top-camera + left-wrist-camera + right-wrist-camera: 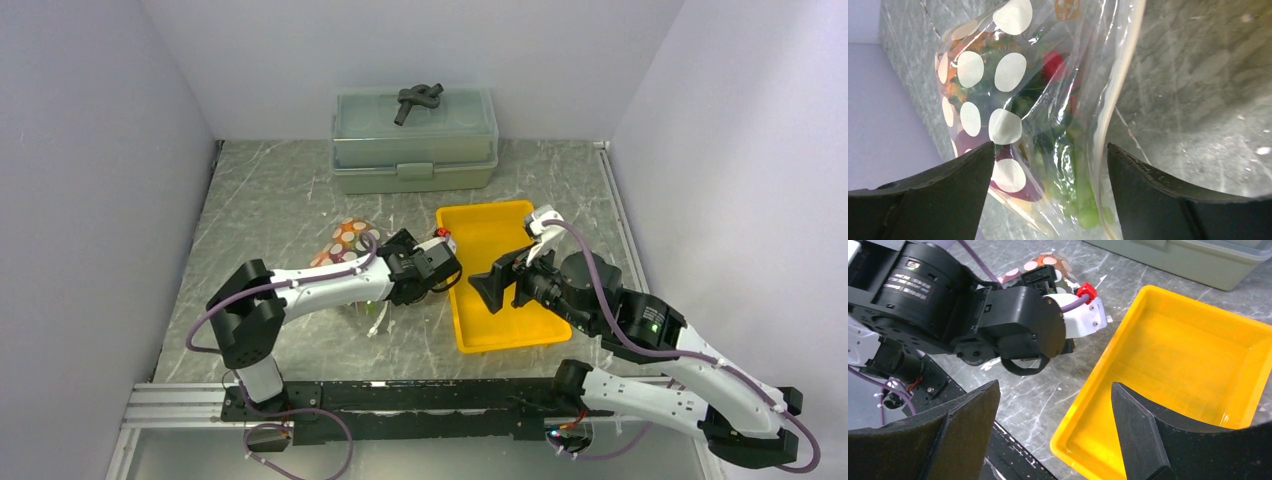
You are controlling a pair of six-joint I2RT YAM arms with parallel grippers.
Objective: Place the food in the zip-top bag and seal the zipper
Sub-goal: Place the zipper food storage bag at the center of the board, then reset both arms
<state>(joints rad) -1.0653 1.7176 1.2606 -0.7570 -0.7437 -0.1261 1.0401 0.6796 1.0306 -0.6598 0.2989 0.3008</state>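
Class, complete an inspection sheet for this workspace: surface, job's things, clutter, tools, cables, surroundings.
Surface: grey marbled table.
Job's things: zip-top bag holds food, green grapes and a red piece showing; zipper seal cannot be judged.
Clutter: yellow tray, nothing seen inside; lidded box with dark object on top.
Grippers: left tool open, facing the bag; right tool open, empty, above the tray.
Cables: purple cables along both arms.
Surroundings: plain walls on three sides.
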